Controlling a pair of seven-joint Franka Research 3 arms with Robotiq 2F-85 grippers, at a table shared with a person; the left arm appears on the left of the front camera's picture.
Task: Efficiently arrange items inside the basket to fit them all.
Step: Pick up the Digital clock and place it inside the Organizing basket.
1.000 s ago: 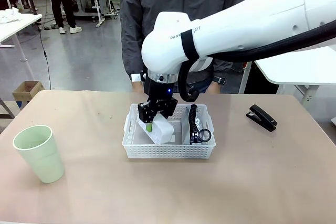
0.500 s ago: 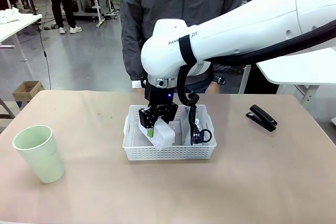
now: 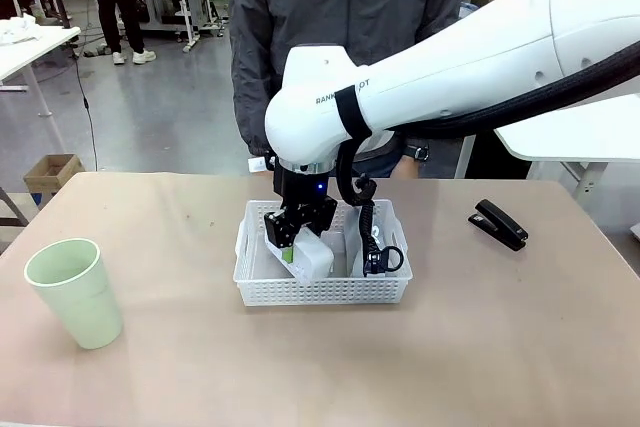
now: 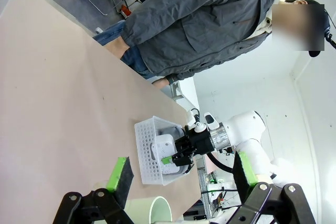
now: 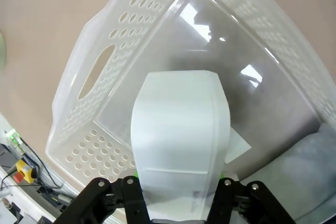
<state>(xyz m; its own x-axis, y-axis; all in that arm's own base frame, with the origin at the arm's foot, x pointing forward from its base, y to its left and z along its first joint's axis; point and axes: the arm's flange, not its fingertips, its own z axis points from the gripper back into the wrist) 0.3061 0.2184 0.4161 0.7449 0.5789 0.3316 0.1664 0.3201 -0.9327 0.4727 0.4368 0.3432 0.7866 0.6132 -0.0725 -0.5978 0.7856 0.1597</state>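
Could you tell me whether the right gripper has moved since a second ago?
Yes: clamped on the white device, the right gripper has come slightly lower, deeper into the white basket, which has stayed put.

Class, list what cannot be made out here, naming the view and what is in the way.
Front view: whether the white device in the right pincer touches the basket floor; the front wall hides it.
Right wrist view: most of the pouch, cut off by the lower right corner.
Left wrist view: the body of the cup, cut off by the bottom edge.
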